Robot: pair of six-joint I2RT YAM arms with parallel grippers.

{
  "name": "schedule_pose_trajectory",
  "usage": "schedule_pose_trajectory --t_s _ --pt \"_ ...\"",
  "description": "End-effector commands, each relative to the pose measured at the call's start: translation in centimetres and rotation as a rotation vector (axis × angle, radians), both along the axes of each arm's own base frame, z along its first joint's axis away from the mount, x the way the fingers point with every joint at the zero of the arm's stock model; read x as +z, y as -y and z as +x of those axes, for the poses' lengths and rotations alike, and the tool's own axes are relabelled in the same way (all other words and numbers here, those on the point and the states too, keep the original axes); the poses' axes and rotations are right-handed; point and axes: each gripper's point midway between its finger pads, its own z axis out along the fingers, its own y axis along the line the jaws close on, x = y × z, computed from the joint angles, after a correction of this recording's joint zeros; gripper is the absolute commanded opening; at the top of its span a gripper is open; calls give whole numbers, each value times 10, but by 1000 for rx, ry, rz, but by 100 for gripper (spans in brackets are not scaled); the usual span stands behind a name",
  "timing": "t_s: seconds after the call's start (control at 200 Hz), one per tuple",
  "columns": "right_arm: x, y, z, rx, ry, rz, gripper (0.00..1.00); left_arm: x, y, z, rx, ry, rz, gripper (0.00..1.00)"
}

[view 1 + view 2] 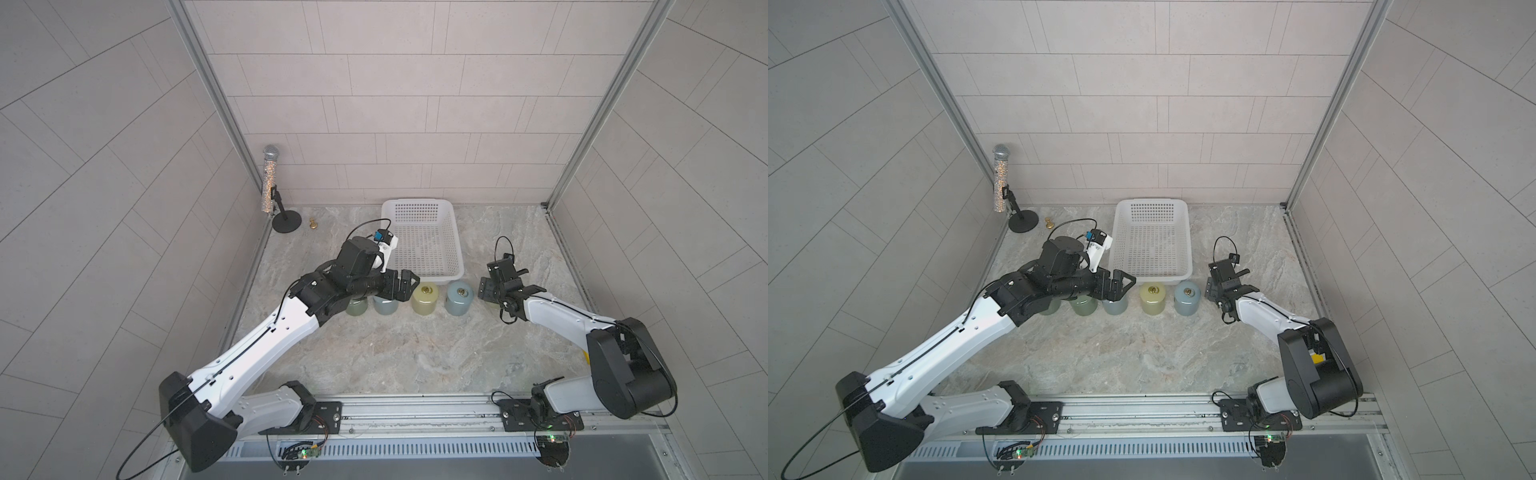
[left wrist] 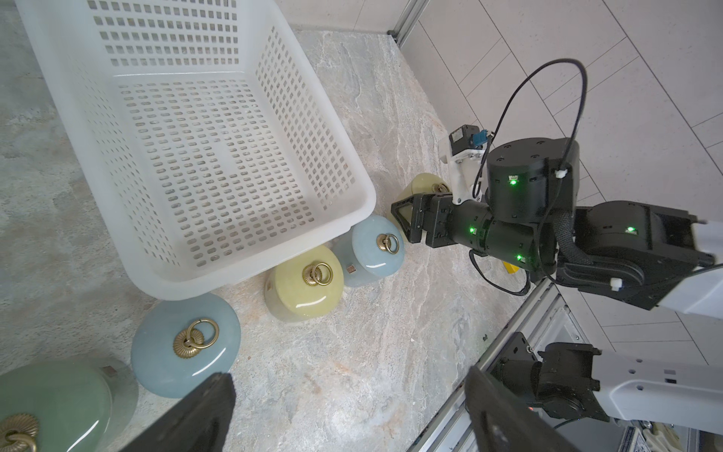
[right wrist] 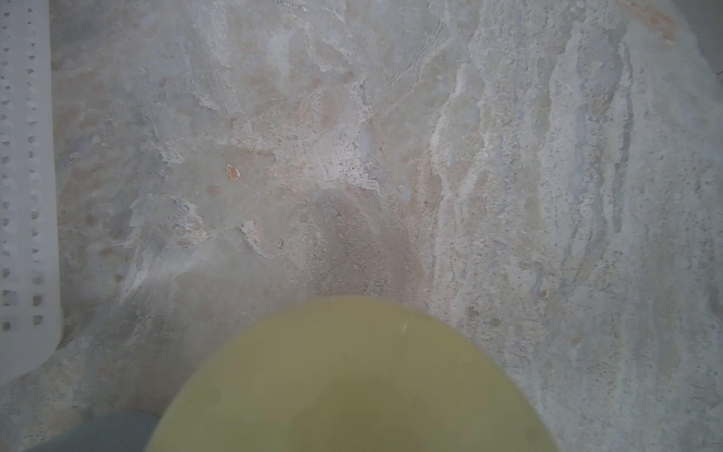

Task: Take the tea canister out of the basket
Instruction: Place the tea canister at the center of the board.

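Plastic basket [image 1: 415,212] sits empty, canisters [image 1: 425,300] out on the table [image 1: 415,353]: my spread left hand [image 1: 409,286] should just withdraw; whether my right hand [image 2: 409,221] pinches anything, I cannot tell.

I count six canisters [image 1: 1152,299], one half hidden, one basket [image 1: 1150,202], one microphone [image 1: 1000,178], one brass piece [image 1: 1049,224] and two arms [image 1: 955,332].

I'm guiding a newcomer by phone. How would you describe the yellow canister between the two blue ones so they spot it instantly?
Find the white perforated basket at the back of the marble table; a row of lidded canisters stands just outside its near rim. The yellow canister in that row is the only one with a blue canister on each side.
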Motion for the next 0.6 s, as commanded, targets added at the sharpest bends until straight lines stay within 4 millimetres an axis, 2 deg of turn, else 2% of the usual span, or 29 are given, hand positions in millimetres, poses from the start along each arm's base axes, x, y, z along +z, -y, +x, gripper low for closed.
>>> schedule_pose_trajectory --t_s 0.0,0.135,0.37,0.595 --pt "7 6 9 -42 59 -6 83 0 0 -2 -1 -2 7 100" --pt "1 6 5 -44 45 3 83 -1 0 -2 -1 -3 7 100" --pt "4 6 2 -43 50 4 90 -3 -1 0 5 -4 14 100" --pt "16 9 -1 -47 69 -2 99 -1 -3 0 15 5 17 100"
